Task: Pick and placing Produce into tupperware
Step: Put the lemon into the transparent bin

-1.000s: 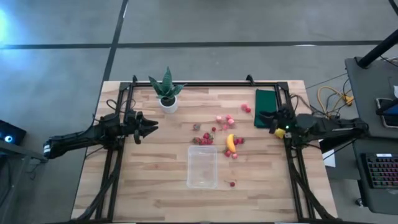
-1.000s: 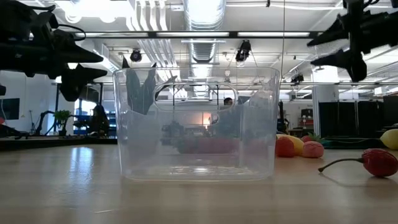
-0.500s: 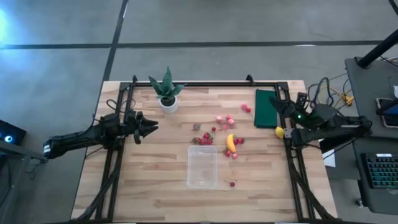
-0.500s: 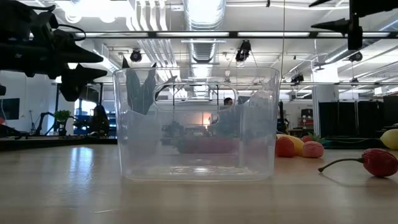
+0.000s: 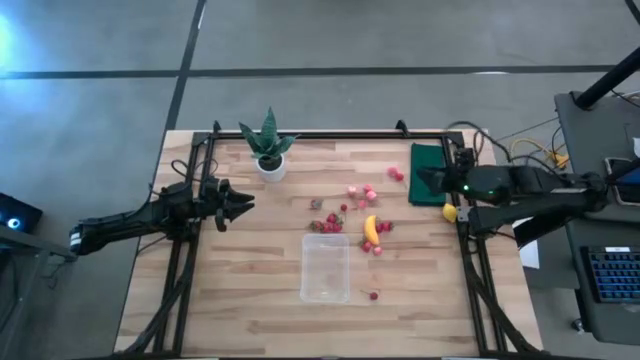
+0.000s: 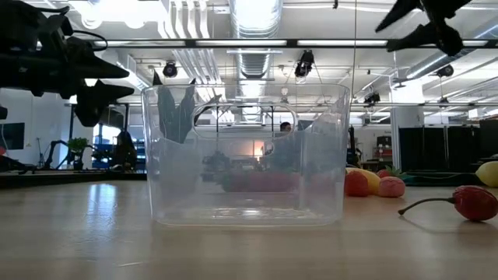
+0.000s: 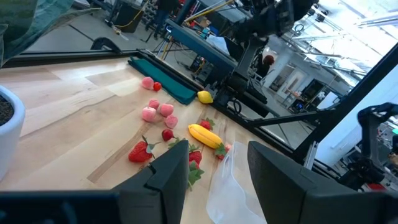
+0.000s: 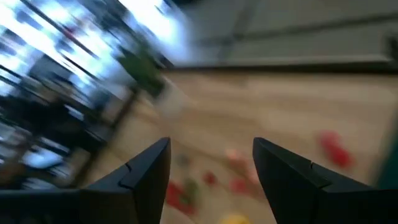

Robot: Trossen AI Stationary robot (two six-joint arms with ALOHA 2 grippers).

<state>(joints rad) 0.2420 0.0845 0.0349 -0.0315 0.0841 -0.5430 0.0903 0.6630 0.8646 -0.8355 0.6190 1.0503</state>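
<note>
Swung back over the green mat, right gripper spread, empty; lemon lies free; left gripper spread.

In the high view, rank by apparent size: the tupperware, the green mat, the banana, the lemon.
1. Tupperware, largest.
2. Green mat, clearly smaller, though the right gripper hides part of it.
3. Banana.
4. Lemon, smallest.

Bright ceiling strip lights glared in the low view; the right wrist view was smeared with motion blur, the overhead view soft.
</note>
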